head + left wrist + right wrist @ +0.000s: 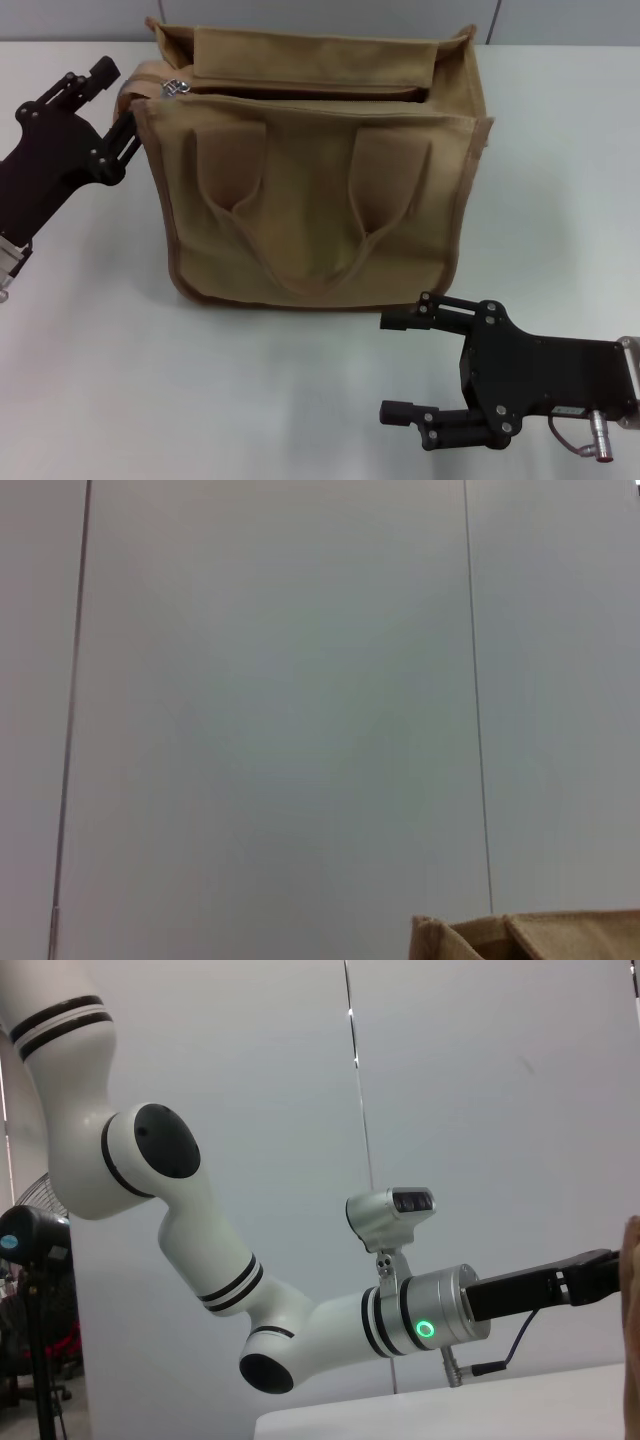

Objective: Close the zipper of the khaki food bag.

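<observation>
The khaki food bag [320, 200] stands on the white table with one looped handle hanging down the front. Its top gapes open along the zipper [310, 94]. The small silver pull tab [177, 87] sits at the bag's left end. My left gripper [118, 104] is open at the bag's upper left corner, its lower finger [127, 135] against the bag's side, a short way from the pull tab. My right gripper [385, 366] is open and empty, low on the table in front of the bag's right half. The left wrist view shows only the bag's top corner [530, 935].
The white table [250, 400] spreads around the bag, with a grey wall [300, 680] behind. The right wrist view shows my left arm [200, 1230] reaching to the bag's edge [632, 1330], and a fan [30, 1250] stands off the table.
</observation>
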`<state>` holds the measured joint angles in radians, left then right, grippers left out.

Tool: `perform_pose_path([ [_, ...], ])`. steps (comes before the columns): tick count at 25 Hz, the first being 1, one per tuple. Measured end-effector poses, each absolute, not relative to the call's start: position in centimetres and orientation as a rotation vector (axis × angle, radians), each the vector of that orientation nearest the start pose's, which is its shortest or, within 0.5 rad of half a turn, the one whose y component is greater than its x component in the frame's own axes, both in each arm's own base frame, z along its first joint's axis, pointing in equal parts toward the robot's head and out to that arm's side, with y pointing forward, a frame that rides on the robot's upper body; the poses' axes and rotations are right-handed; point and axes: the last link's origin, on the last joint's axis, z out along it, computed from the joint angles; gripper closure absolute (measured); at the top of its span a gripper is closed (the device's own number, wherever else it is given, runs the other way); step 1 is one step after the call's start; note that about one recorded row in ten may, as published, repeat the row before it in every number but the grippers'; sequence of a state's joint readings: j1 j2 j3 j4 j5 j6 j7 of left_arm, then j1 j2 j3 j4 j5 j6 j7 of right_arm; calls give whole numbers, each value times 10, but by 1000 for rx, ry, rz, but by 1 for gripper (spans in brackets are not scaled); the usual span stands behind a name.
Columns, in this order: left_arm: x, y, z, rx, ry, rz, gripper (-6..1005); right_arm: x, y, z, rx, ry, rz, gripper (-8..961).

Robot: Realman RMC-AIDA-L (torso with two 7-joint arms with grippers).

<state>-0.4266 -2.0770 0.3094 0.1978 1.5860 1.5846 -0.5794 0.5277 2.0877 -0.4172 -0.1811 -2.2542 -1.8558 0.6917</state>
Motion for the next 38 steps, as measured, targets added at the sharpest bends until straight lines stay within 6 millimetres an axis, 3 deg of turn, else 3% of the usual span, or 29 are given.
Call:
perform_pose_path([
  [7,-300,301,13,-1959,-345,-1075,618,251,234,-56,-2782,125,1255,159],
  [10,-298,299,16,-1960,-355,-1108,813,250,231,-56,-2745,95,1278,159],
  [15,-290,294,18,-1964,-336,-1197,863,245,239,-51,-2634,108,1333,160],
  [21,-273,296,18,-2008,-351,-1334,923,230,266,-37,-2265,84,1422,160],
  [25,-265,297,16,-2030,-327,-1371,922,213,278,-38,-2271,101,1501,161],
  [26,-260,298,16,-2042,-313,-1392,922,201,286,-41,-2316,155,1554,161],
  [31,-253,303,16,-2062,-347,-1450,922,178,303,-48,-2408,328,1636,161],
  [38,-249,307,16,-2078,-381,-1476,922,168,318,-58,-2424,510,1625,162],
])
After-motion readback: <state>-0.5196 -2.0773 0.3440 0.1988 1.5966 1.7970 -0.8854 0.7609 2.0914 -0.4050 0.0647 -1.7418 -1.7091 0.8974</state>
